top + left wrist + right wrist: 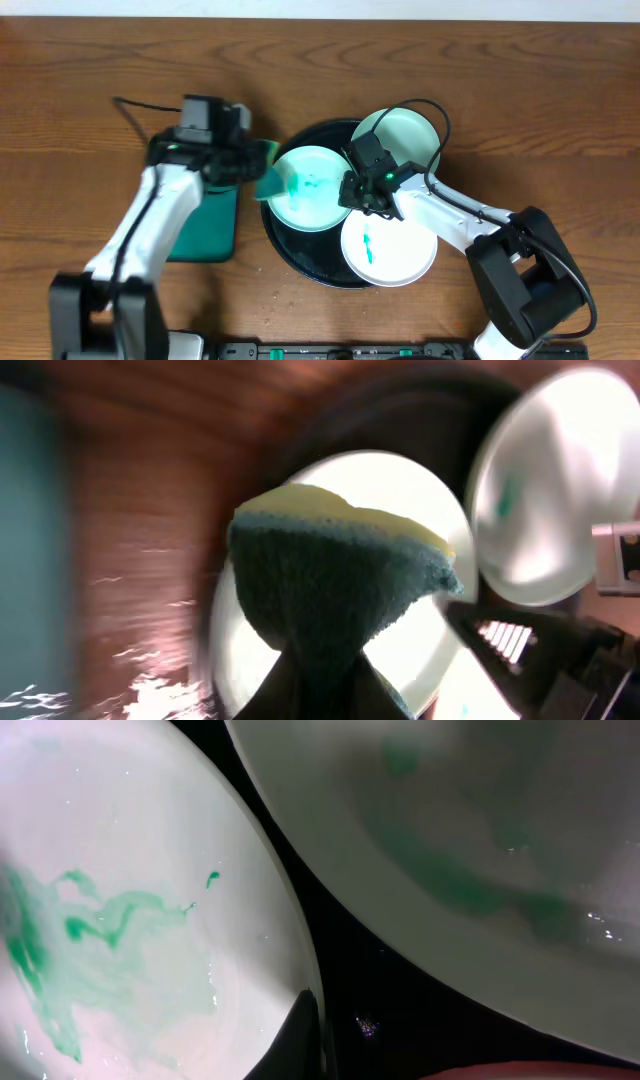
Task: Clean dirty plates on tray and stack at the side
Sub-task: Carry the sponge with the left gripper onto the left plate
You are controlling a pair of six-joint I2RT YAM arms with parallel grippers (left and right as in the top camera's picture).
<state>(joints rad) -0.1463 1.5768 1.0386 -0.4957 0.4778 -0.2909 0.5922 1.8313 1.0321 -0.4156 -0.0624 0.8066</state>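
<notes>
Right wrist — smeared plate (130,920) against jaws

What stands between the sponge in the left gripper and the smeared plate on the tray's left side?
Nothing visible. The sponge hangs at the left rim of the plate; the right gripper sits shut at its right rim, clear of the smears.

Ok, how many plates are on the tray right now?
3: left plate, back-right plate and front-right plate, all on the tray. None looks stacked or hidden.
</notes>
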